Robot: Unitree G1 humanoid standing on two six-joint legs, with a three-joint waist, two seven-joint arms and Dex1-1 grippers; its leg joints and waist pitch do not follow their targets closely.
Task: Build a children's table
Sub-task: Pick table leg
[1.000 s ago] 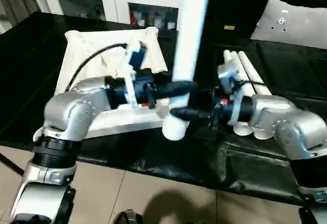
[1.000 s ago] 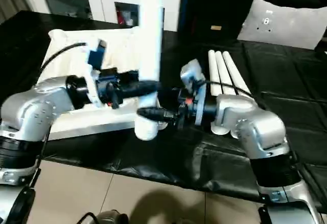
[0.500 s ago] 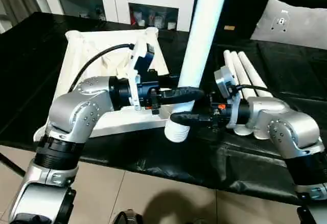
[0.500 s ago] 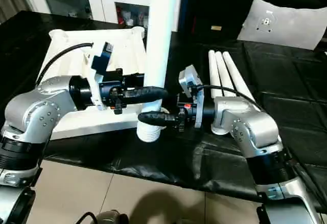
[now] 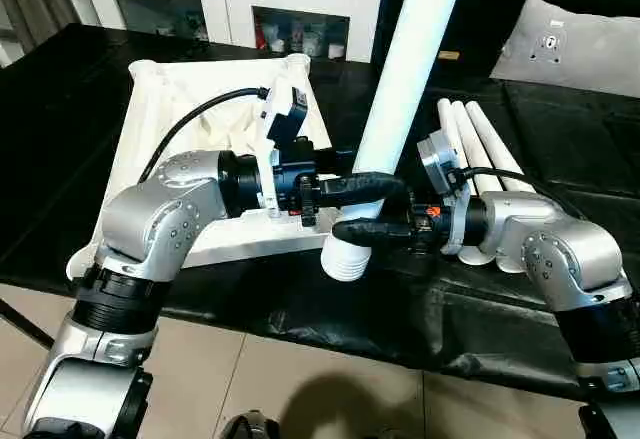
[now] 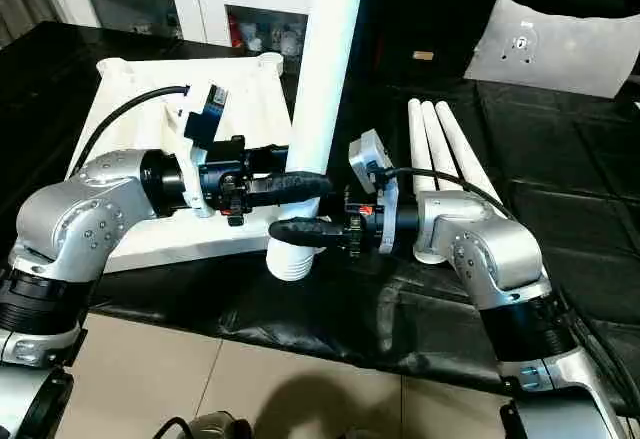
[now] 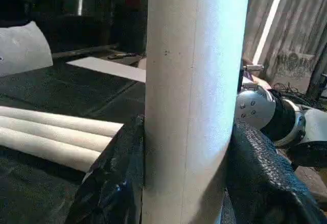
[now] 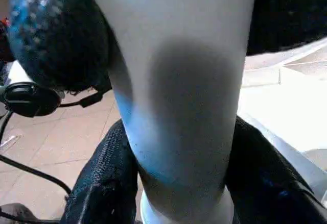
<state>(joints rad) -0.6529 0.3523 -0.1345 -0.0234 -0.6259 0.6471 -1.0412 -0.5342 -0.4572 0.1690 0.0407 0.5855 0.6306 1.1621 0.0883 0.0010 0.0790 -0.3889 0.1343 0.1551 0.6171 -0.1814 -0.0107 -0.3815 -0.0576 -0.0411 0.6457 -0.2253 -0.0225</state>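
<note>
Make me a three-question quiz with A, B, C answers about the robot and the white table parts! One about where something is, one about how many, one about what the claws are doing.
1. Where do the spare legs lie?
A. On the floor
B. On the black workbench, on the robot's right side
C. On top of the tabletop

2. How many spare legs lie there?
A. One
B. Three
C. Six

3. What holds the raised leg?
A. Both claws
B. The left claw alone
C. Nothing, it stands by itself

Answers:
1. B: the spare legs lie side by side on the black workbench, right of the tabletop.
2. B: three white tubes can be counted there.
3. A: the left claw and the right claw both close around the raised leg, one just above the other.
</note>
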